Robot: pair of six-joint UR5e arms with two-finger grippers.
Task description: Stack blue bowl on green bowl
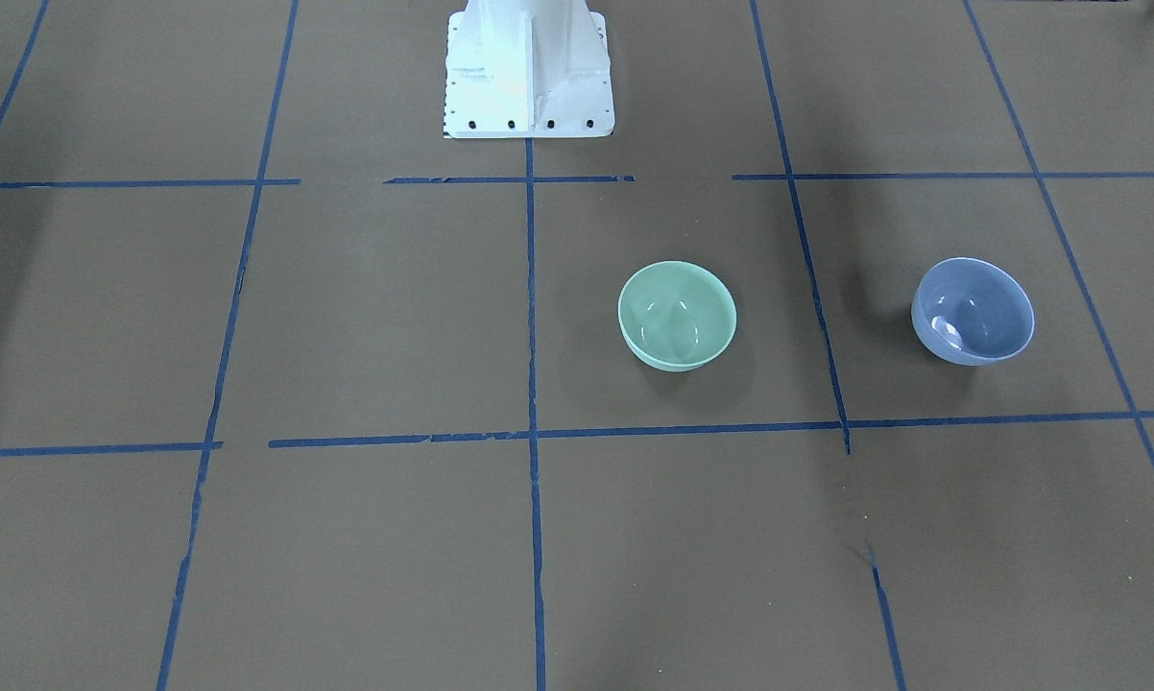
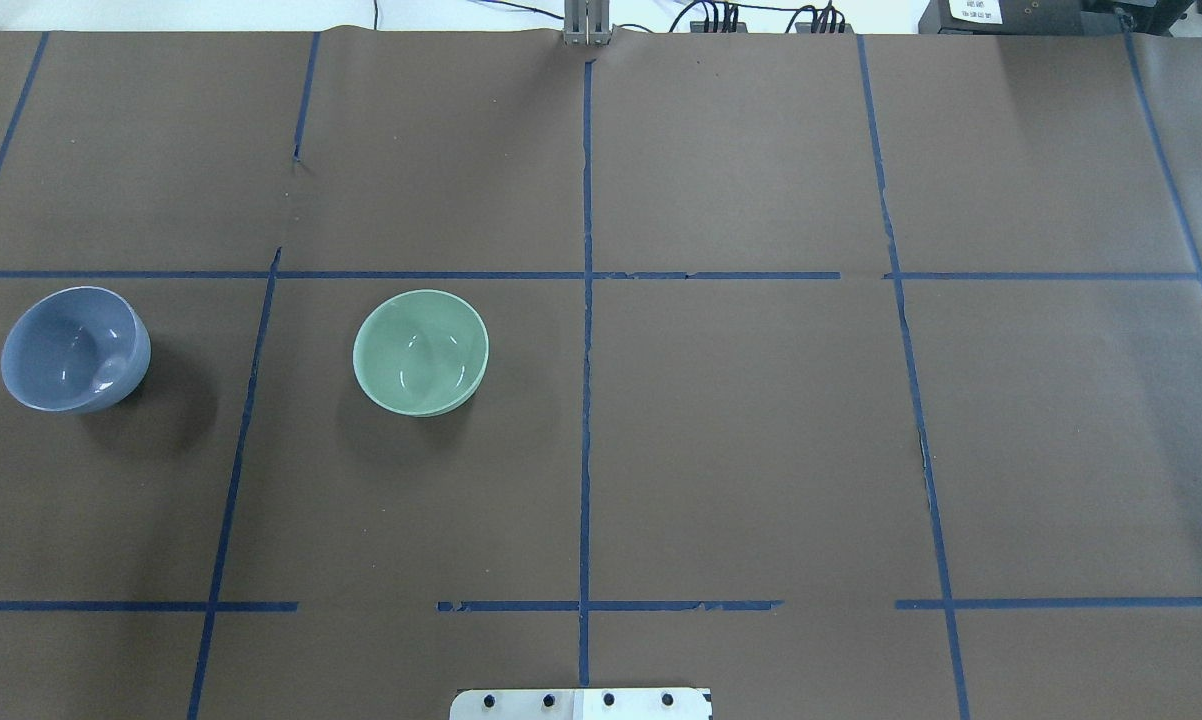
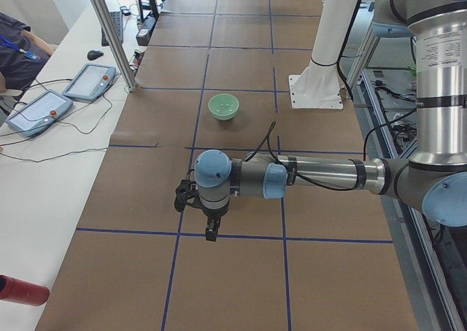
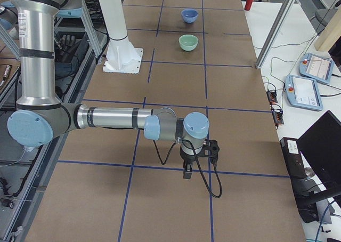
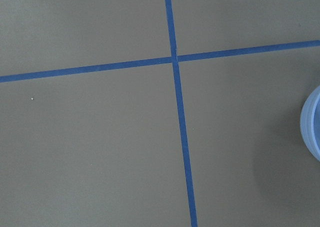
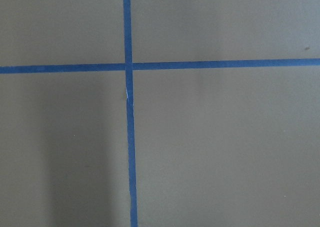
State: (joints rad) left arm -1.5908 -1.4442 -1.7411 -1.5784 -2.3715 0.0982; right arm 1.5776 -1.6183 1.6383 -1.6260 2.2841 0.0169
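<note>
Where brown paper covers the long table (image 2: 761,450), blue tape lines (image 2: 586,400) cut it into squares. Two jointed robot arms in grey metal with blue caps stretch out above it, the left arm (image 3: 321,174) over one end and the right arm (image 4: 112,118) over the other. One white metal pedestal (image 1: 527,67) stands at the robot's edge of the table.

I count two bowls, both upright on the paper and both with nothing in them. The glossy, round, pale periwinkle-blue bowl (image 2: 74,349) sits far out on the robot's left. The glossy, round, pale mint-green bowl (image 2: 421,352) sits one square nearer the centre line. They are well apart, with a tape line running between them. The left wrist camera catches only the blue one's rim at its edge.

The left gripper (image 3: 210,235) and right gripper (image 4: 188,174) each point down at the paper, neither near a bowl, and from the side I cannot tell whether their fingers are apart or together
</note>
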